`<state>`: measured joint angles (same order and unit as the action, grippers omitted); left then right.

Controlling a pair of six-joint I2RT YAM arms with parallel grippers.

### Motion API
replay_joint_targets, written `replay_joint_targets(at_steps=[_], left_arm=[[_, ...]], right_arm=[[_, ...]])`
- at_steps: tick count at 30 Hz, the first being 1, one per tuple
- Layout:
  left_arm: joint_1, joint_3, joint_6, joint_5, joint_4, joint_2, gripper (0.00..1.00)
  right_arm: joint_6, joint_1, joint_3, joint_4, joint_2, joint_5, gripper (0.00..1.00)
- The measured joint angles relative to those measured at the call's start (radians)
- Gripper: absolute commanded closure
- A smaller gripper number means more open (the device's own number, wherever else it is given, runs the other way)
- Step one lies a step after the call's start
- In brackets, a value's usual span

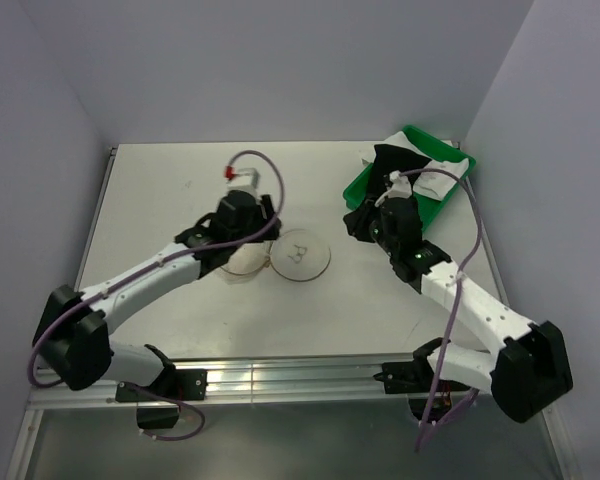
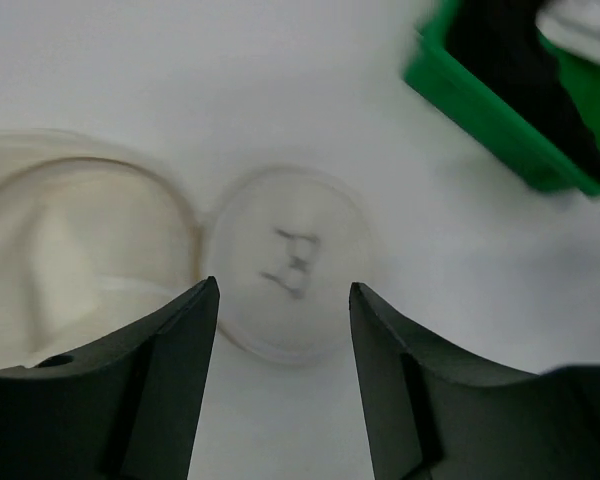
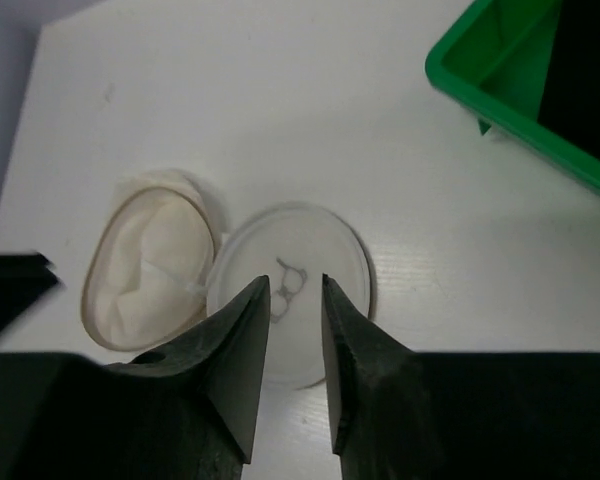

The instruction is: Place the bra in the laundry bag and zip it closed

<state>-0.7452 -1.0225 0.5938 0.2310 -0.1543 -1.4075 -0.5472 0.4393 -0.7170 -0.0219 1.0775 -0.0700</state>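
Black left gripper (image 2: 283, 295) wide, empty, over unzipped round white-mesh laundry bag (image 2: 80, 260); right gripper (image 3: 297, 290) narrow, empty; floppy black bra (image 2: 515, 70) ahead-right in green plastic tray (image 2: 480, 130); bagging & zip TBD.

In the top view the left gripper (image 1: 258, 245) hides much of the bag (image 1: 242, 268), both wrist views' edges cut off the tray (image 2: 480, 130) and bra (image 2: 510, 70), and the dark mark on the lid (image 3: 290, 240) is unreadable.
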Motion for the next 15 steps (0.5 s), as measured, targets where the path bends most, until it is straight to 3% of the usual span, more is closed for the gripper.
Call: replay_joint_targets(at_steps=[5, 9, 12, 15], left_arm=[[0.271, 0.116, 0.037, 0.079, -0.030, 0.109, 0.45], [0.319, 0.117, 0.037, 0.109, -0.066, 0.023, 0.45], [0.327, 0.121, 0.034, 0.106, -0.083, -0.057, 0.32], [0.348, 0.145, 0.037, 0.099, -0.080, -0.085, 0.34]], right_arm=[[0.019, 0.036, -0.051, 0.041, 0.169, 0.019, 0.56], [0.029, 0.056, -0.091, 0.063, 0.268, 0.021, 0.54], [0.029, 0.063, -0.113, 0.063, 0.348, 0.009, 0.54], [0.029, 0.066, -0.122, 0.066, 0.425, 0.006, 0.55]])
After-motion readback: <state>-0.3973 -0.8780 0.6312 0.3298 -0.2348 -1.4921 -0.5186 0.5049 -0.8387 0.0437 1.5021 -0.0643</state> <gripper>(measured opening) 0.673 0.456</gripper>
